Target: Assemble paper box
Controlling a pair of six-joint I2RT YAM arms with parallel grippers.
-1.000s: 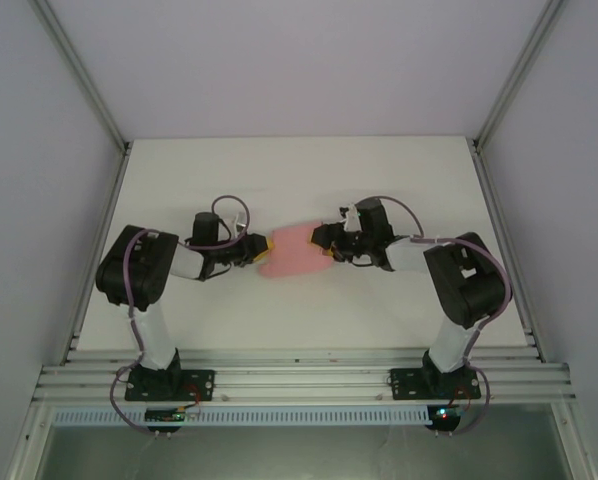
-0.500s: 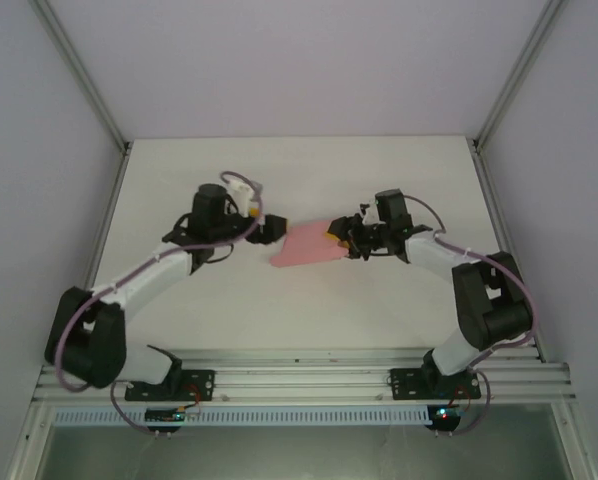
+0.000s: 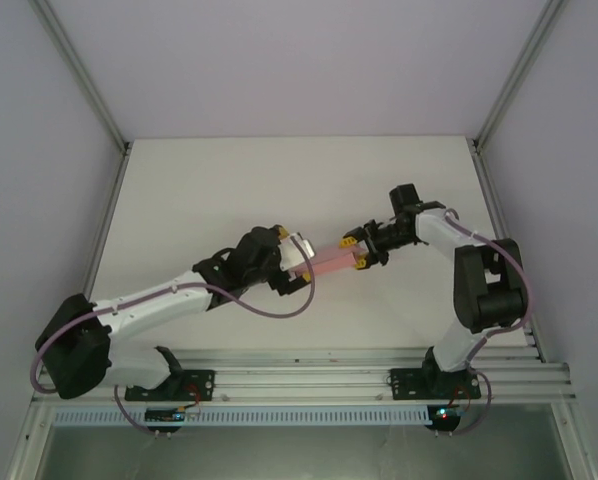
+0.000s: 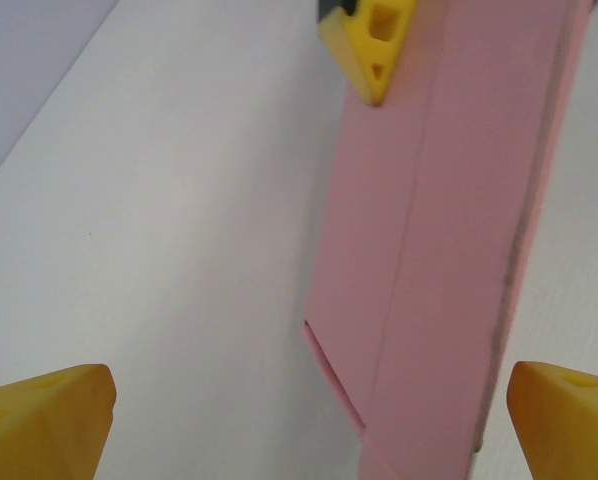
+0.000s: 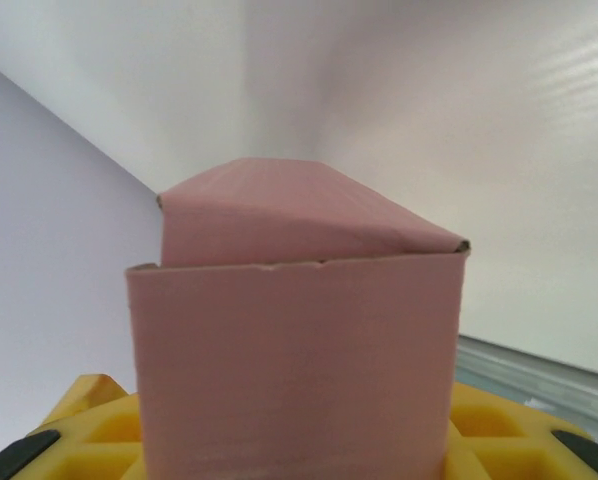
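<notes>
Folding paper box (image 3: 329,262) clamped in right tool (image 3: 355,252), left tool (image 4: 304,420) wide apart; next, likely pinch its left end.

A white table (image 3: 279,180) fills the middle of the overhead view, a plain matte rectangle with a faint ribbed grain seen close up (image 4: 179,200). Slanted metal posts (image 3: 99,110) run along its left and right edges, and a band of silver rails (image 3: 299,375) crosses the bottom of the frame, carrying two black arm bases (image 3: 164,385). Just right of centre is a pink paper box (image 3: 329,262) – long, narrow, creased lengthwise (image 4: 449,200) – casting a thin shadow along its right edge. It is held up off the surface.
</notes>
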